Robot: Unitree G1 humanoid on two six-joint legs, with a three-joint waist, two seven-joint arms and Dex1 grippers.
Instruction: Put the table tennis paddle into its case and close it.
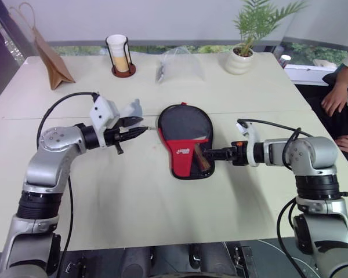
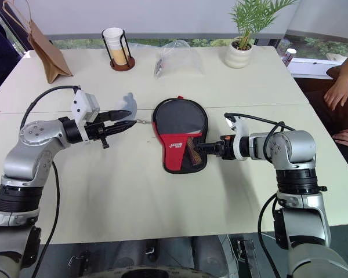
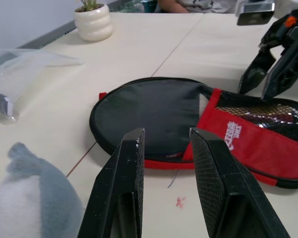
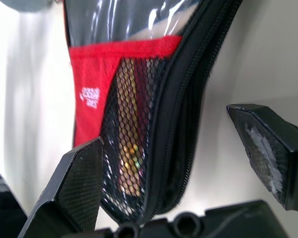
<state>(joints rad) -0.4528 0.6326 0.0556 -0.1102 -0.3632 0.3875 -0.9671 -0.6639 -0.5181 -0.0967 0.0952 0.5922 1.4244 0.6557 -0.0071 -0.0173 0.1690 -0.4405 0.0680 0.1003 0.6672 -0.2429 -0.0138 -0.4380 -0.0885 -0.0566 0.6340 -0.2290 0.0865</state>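
The black case (image 1: 182, 124) lies flat in the middle of the table, its red logo panel (image 1: 182, 152) toward me. The table tennis paddle is inside it; its tan-and-red handle (image 1: 202, 157) shows through the mesh at the narrow end. My right gripper (image 1: 212, 154) is at that narrow end, low over the table, its fingers wide open around the zip edge (image 4: 184, 99). My left gripper (image 1: 144, 130) hovers just left of the case's round end, fingers a little apart with nothing between them. A thin zip cord (image 3: 174, 177) trails from the case edge toward it.
A small blue-grey and white plush toy lies beside my left gripper. At the back stand a brown paper bag (image 1: 52, 61), a cup in a wire holder (image 1: 120, 55), a clear plastic bag (image 1: 177, 63) and a potted plant (image 1: 240, 58). A person's hands (image 1: 336, 98) rest at the right edge.
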